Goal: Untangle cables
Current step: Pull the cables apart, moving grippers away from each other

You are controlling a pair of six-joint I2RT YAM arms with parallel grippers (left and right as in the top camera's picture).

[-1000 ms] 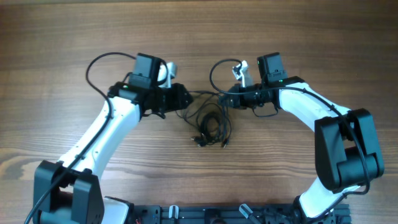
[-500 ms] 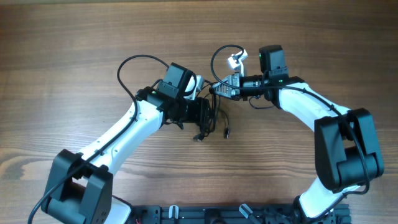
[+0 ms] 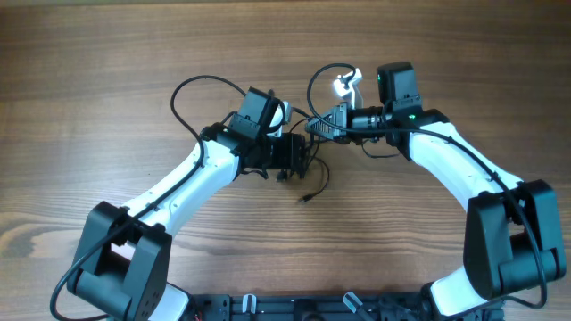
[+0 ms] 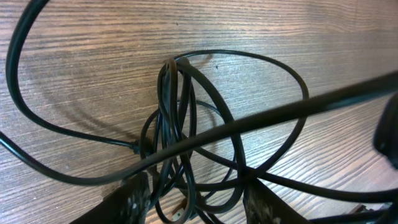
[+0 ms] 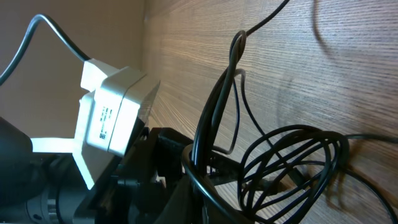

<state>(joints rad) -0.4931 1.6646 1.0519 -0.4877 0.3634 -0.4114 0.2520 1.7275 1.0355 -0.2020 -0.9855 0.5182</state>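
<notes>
The cables [image 3: 319,175] are a small knotted bundle of thin black cords at the table's middle, with one plug end [image 3: 305,198] trailing towards the front. My left gripper [image 3: 302,159] is at the bundle's left side. In the left wrist view its fingers [image 4: 199,208] are open, with several strands of the cables [image 4: 186,118] between them. My right gripper [image 3: 312,127] is just behind the bundle. In the right wrist view it [image 5: 200,180] is shut on a few taut strands [image 5: 217,106], and loose loops [image 5: 292,162] lie on the wood beside it.
The thicker black cables wired to the arms arc over the table behind each wrist, left [image 3: 192,89] and right [image 3: 317,80]. The left arm's white wrist camera [image 5: 112,118] is close to my right gripper. Bare wooden table [image 3: 107,53] lies all around.
My left arm has swung right and set its open fingers around the bundle. My right gripper has drawn strands up and back. The bundle has tightened and one plug end has slid out.
</notes>
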